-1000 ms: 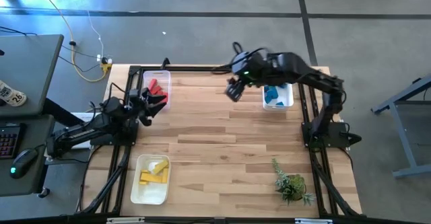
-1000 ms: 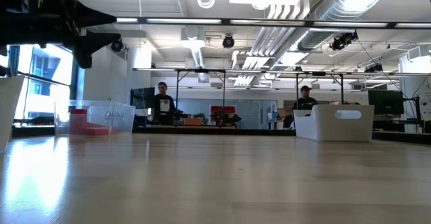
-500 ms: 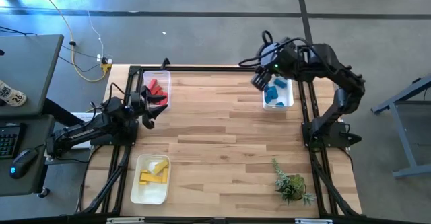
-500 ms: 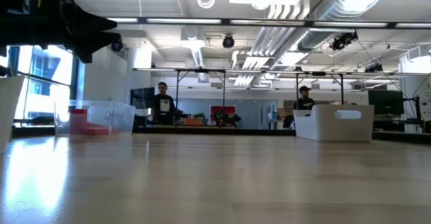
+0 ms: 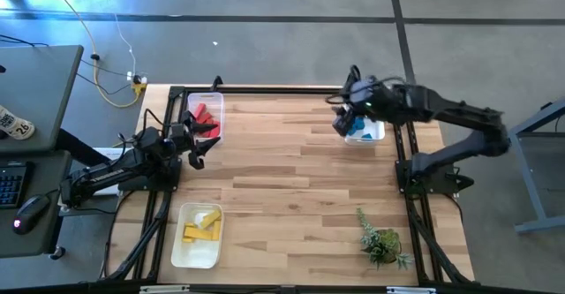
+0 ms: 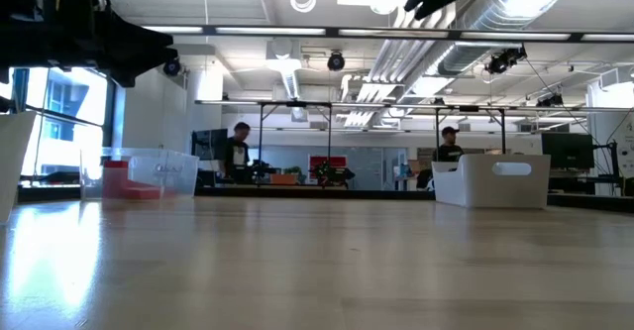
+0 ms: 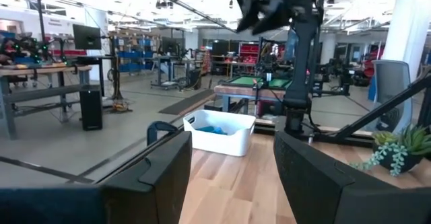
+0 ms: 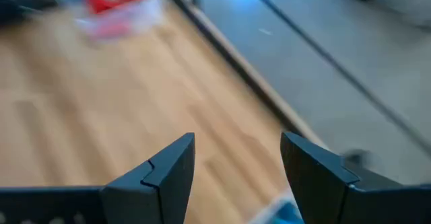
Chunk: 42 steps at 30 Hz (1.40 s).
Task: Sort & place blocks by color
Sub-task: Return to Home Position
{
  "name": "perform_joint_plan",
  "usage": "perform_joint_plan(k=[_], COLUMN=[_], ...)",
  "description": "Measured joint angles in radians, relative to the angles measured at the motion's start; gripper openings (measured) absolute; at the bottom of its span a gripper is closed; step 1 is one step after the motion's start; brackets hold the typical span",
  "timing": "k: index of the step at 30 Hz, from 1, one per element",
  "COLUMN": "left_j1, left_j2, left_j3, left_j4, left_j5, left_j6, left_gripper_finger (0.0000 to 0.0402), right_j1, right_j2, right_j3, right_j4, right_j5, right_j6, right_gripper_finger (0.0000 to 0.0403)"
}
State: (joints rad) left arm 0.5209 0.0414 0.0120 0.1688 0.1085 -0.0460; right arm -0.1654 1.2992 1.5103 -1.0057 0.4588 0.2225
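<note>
The blocks lie sorted in three bins. Red blocks point(image 5: 204, 116) fill the far left bin, yellow blocks point(image 5: 201, 229) the near left bin, and blue blocks point(image 5: 360, 126) the far right bin. In the left wrist view the blue blocks point(image 7: 215, 129) show inside their white bin. My right gripper point(image 5: 342, 123) hovers open and empty over the left rim of the blue bin; its wrist view shows bare wood between the fingers point(image 8: 232, 177). My left gripper point(image 5: 196, 141) waits open and empty beside the red bin point(image 7: 229, 177).
A small green plant point(image 5: 381, 241) stands at the near right corner. A black frame point(image 5: 265, 89) runs along the table's far and side edges. Bare wood point(image 5: 291, 179) spans the middle. In the low view, people point(image 6: 241, 152) stand in the room beyond.
My right gripper has swung from the far middle of the table toward the right edge, ending over the blue bin, while its arm stretched out to the right. My left gripper has turned at the wrist but stayed in place.
</note>
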Motion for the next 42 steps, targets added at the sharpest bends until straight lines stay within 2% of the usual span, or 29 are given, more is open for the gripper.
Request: perform_joint_plan(k=[3, 7, 11, 17, 22, 28, 33, 42], left_j1=[0.0, 0.0, 0.0, 0.0, 0.0, 0.0, 0.0, 0.0], left_j2=[0.0, 0.0, 0.0, -0.001, -0.001, -0.001, 0.0, 0.0], left_j3=[0.0, 0.0, 0.0, 0.0, 0.001, 0.001, 0.001, 0.001], left_j4=[0.0, 0.002, 0.027, 0.047, 0.048, 0.067, 0.057, 0.06], left_j5=[0.0, 0.014, 0.087, 0.278, 0.329, 0.294, 0.2, 0.191], left_j6=[-0.001, 0.018, 0.063, 0.021, -0.028, -0.078, -0.114, -0.021], left_gripper_finger=[0.0197, 0.0197, 0.0197, 0.0197, 0.0197, 0.0197, 0.0197, 0.0197], right_j1=[-0.014, -0.018, -0.018, -0.018, -0.018, -0.018, -0.018, -0.018], right_j2=[-0.128, -0.281, -0.431, -0.637, -0.785, -0.929, -1.022, -1.122], right_j3=[-0.192, -0.422, -0.635, -0.921, -1.112, -1.259, -1.345, -1.431], right_j4=[0.195, 0.407, 0.619, 0.885, 1.023, 1.091, 1.094, 1.098], right_j5=[-0.112, -0.168, -0.245, -0.301, -0.362, -0.431, -0.444, -0.445], right_j6=[-0.013, -0.014, -0.014, 0.024, 0.06, 0.107, 0.155, 0.189], right_gripper_finger=[0.0207, 0.0207, 0.0207, 0.0207, 0.0207, 0.0207, 0.0207, 0.0207])
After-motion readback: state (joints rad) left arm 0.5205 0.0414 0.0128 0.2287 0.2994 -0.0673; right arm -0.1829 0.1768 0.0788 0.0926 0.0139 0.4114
